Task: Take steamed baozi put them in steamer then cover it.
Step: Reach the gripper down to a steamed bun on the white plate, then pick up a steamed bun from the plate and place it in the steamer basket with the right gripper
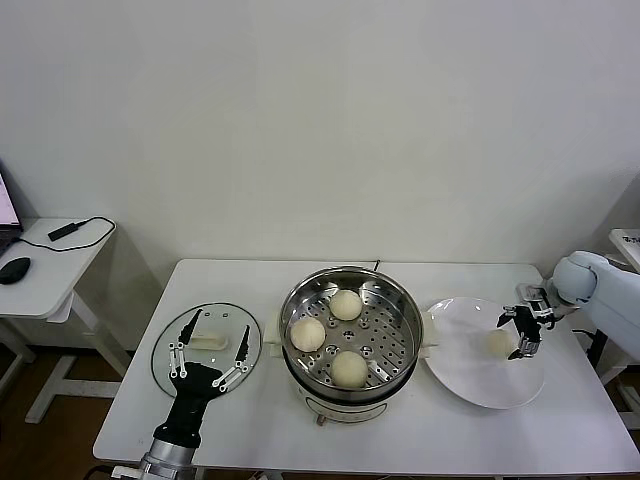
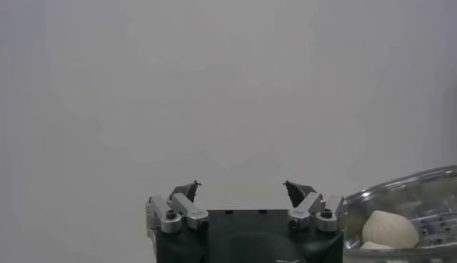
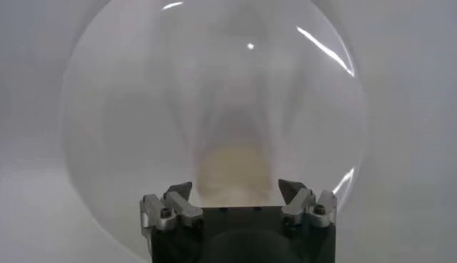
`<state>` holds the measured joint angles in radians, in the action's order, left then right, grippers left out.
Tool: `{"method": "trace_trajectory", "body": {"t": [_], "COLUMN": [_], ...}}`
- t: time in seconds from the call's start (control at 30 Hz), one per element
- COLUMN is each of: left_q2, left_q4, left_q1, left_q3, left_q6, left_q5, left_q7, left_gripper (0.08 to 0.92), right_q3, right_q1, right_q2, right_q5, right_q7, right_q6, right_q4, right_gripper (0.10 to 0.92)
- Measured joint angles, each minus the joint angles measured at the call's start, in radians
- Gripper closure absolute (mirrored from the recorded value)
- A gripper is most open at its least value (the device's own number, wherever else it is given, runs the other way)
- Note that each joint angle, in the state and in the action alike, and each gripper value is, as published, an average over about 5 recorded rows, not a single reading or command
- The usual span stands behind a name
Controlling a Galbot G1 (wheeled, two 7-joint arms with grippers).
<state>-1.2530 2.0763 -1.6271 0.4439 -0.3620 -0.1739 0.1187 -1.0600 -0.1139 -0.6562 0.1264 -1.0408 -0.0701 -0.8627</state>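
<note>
Hovering over the white plate (image 1: pixel 470 385), which sits just right of the steamer (image 1: pixel 350 340), the right gripper (image 1: pixel 522 335) has its fingers spread apart around nothing, poised above the last loose baozi (image 1: pixel 498 341). In the right wrist view that bun (image 3: pixel 232 171) shows pale and soft-edged just ahead of the open jaws, roughly centred between them. Three other buns (image 1: pixel 346 304) already rest on the perforated tray inside the steamer. The cover (image 1: pixel 205 345) lies flat on the table left of the steamer, and the left gripper (image 1: pixel 208 358) hangs over its near edge, fingers released and empty.

Judging from this, the risk lies in the grasp. The bun looks smooth and yielding, so a hard pinch could dent it, while a shallow one could let it roll off across the slick plate. Fingertips coming down too low might push the plate toward the steamer. The free space on the tray is at its right side, so a careless drop there could land on a neighbouring bun. Later, the lid's glass may slip if gripped off its white handle (image 1: pixel 207 342).
</note>
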Motion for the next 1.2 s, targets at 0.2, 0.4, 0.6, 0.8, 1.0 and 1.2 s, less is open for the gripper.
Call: {"method": "trace_trajectory", "body": {"t": [0.2, 0.4, 0.6, 0.8, 1.0, 1.2], "left_q2": [-0.001, -0.002, -0.003, -0.003, -0.003, -0.003], "left_q4": [-0.002, 0.001, 0.001, 0.002, 0.006, 0.009], "left_q1": [-0.002, -0.001, 0.002, 0.004, 0.007, 0.011], "left_q3": [0.002, 0.001, -0.004, -0.011, -0.020, -0.026], "left_q6": [0.000, 0.000, 0.002, 0.000, 0.001, 0.001], "left_q5": [0.000, 0.001, 0.001, -0.001, -0.003, -0.005], "left_q7": [0.002, 0.003, 0.003, 0.003, 0.006, 0.009], "left_gripper": [0.177, 0.177, 0.177, 0.177, 0.177, 0.177], "right_q3": [0.003, -0.023, -0.095, -0.242, -0.397, -0.501], "right_q1": [0.003, -0.036, -0.147, -0.348, -0.563, -0.725], "right_q2": [0.003, 0.011, 0.008, -0.013, -0.059, -0.124], "right_q5": [0.003, 0.019, 0.055, 0.140, 0.271, 0.405], "right_q7": [-0.003, -0.023, -0.088, -0.158, -0.173, -0.148], "right_q6": [0.006, 0.012, 0.027, 0.069, 0.129, 0.195], "right_q4": [0.001, -0.013, -0.049, -0.132, -0.272, -0.431], "right_gripper": [0.302, 0.345, 0.347, 0.353, 0.357, 0.356]}}
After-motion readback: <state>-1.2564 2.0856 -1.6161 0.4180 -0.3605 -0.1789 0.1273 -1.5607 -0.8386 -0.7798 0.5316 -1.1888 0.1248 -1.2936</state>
